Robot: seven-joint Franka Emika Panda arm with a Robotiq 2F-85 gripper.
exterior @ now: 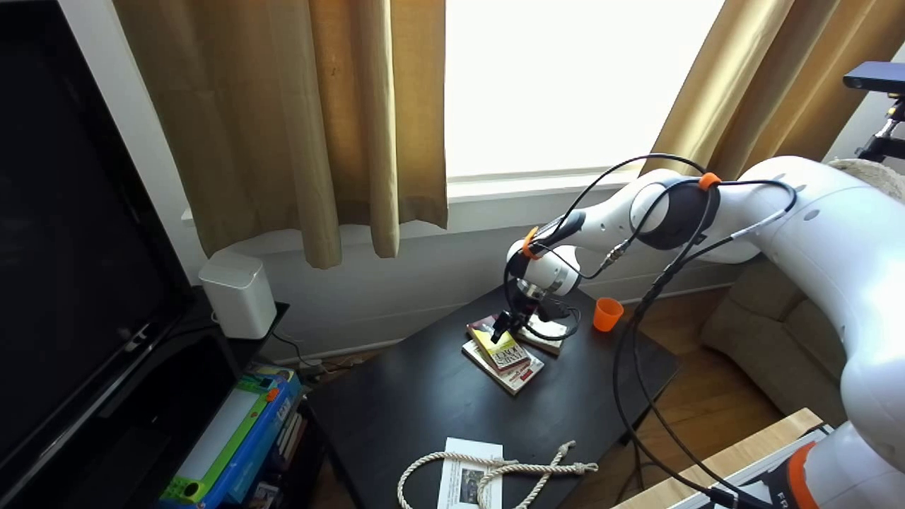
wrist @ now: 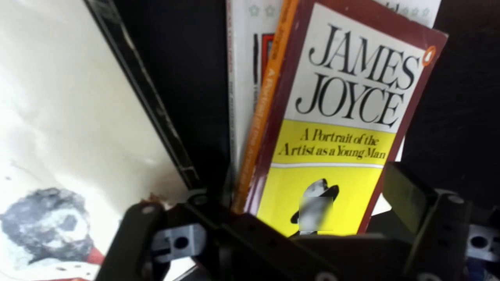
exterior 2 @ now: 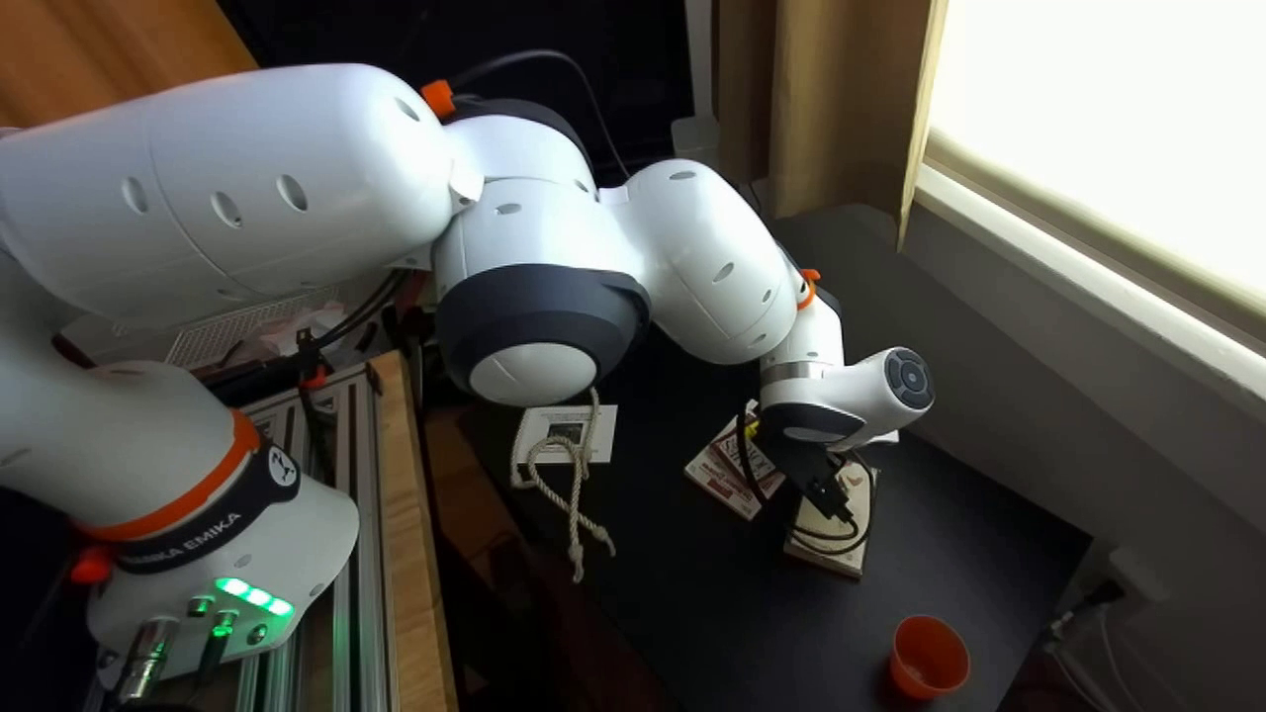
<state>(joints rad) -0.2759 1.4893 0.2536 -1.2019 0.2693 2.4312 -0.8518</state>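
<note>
A maroon and yellow James Joyce paperback with an orange spine lies on a white and red book. The stack also shows in an exterior view, with the paperback above the white book. My gripper is open over the paperback's lower half, one dark finger at each side. It also shows in an exterior view. I cannot tell whether the fingers touch the cover. A cream book with a sketched face lies beside the stack, and it shows in an exterior view.
On the dark table stands an orange cup, also in an exterior view. A white printed sheet lies near the table's edge with a knotted rope across it. A window and curtain stand behind.
</note>
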